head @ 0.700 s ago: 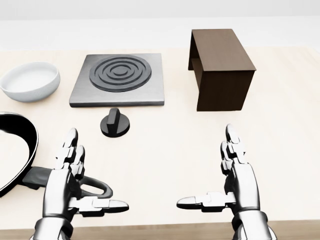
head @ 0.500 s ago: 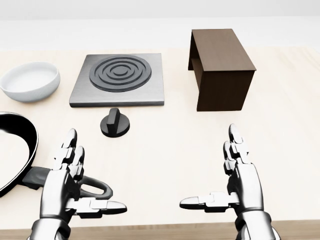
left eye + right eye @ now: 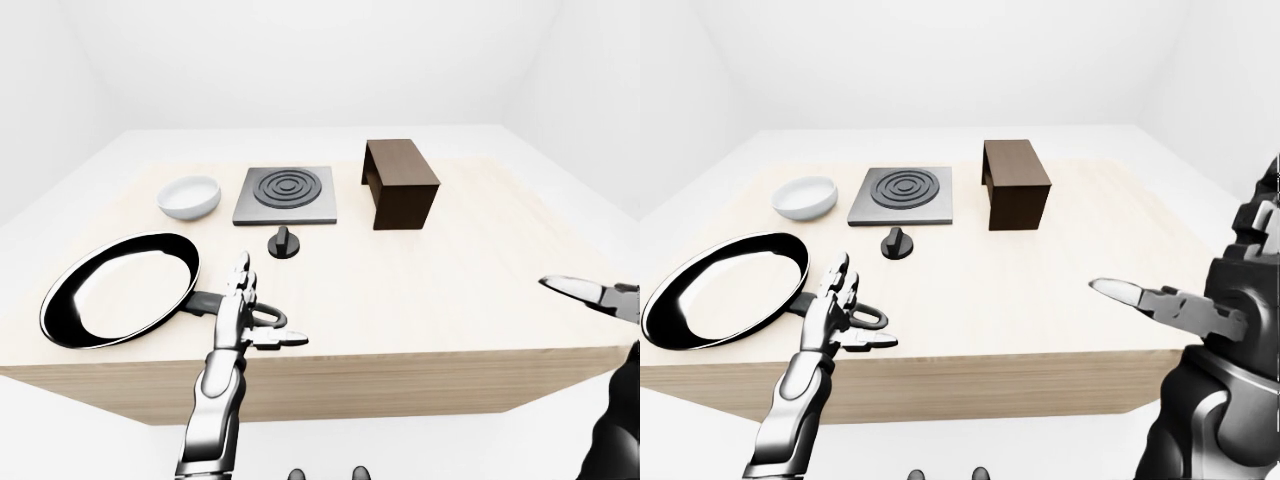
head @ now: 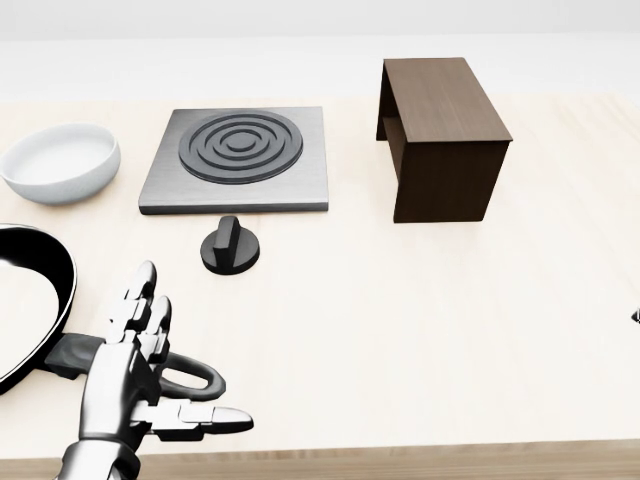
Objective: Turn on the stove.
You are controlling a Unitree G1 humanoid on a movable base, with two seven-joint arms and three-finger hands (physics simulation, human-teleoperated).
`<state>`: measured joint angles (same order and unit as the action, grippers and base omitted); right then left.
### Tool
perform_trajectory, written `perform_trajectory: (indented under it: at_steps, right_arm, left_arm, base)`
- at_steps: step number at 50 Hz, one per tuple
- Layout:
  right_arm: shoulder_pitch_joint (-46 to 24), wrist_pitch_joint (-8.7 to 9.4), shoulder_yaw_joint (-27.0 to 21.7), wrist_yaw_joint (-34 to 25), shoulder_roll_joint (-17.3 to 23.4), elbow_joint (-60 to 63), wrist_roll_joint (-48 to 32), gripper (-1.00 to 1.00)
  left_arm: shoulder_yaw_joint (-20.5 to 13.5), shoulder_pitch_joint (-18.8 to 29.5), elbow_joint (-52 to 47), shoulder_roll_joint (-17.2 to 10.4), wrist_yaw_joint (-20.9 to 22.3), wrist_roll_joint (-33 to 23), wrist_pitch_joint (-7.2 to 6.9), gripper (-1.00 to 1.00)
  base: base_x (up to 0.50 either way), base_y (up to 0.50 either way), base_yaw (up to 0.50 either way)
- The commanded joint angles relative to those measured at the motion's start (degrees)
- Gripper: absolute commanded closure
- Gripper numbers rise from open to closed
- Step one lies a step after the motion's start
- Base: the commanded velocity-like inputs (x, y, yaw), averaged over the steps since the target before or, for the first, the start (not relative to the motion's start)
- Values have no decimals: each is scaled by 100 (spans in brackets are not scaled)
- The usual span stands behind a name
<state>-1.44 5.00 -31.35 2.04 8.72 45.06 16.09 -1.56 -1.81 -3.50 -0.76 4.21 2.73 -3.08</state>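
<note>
The stove (image 4: 238,160) sits on the pale surface (image 4: 420,300), its black knob (image 4: 230,246) just below it in the head view. My left hand (image 4: 135,370) hovers below the knob, fingers (image 4: 140,300) spread and holding nothing, over the handle of the frying pan (image 3: 120,300). My right hand (image 3: 1200,310) is far right of the stove, spread open, empty.

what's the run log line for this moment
knob: untouched | left hand: open above pan handle | right hand: open, off right edge
</note>
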Motion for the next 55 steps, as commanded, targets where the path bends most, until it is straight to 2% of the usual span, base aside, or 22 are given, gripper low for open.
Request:
perform_trajectory:
  at_steps: [1,14,18,24,29,34,47,50,52,55]
  right_arm:
    - [-50,0,-1806,535,661,1331,1519,-100]
    - [70,0,-1723,627,737,1304,1616,-100]
    - [50,0,-1754,651,763,1321,1690,-100]
    - [46,0,-1770,698,775,1354,1770,-100]
    - [47,0,-1746,695,784,1352,1778,-100]
    - [69,0,-1650,667,744,1339,1718,-100]
    - [107,0,-1648,602,696,1406,1701,-100]
    - [93,0,-1828,622,740,1460,1888,-100]
    - [120,0,-1786,621,724,1456,1861,-100]
    - [131,0,-1736,619,714,1455,1825,-100]
  left_arm:
    - [10,-30,-74,3,15,6,-40,-100]
    - [6,-26,-11,8,13,15,19,-100]
    - [7,-25,-41,8,4,16,-12,-100]
    - [4,1,49,6,3,10,52,-100]
    - [10,-11,-44,4,1,17,-27,-100]
    - [33,-10,22,17,7,9,17,-100]
    - [28,-17,10,12,7,10,17,-100]
    - [8,19,67,2,7,14,40,-100]
    - [2,-3,-12,0,6,27,-14,-100]
    - [13,-24,-48,6,8,24,-24,-100]
  base:
    - [0,0,0]
    - [0,0,0]
    - [0,0,0]
    - [8,0,0]
    - [29,0,0]
    - [32,0,0]
    - [32,0,0]
    - [32,0,0]
    - [31,0,0]
    - [32,0,0]
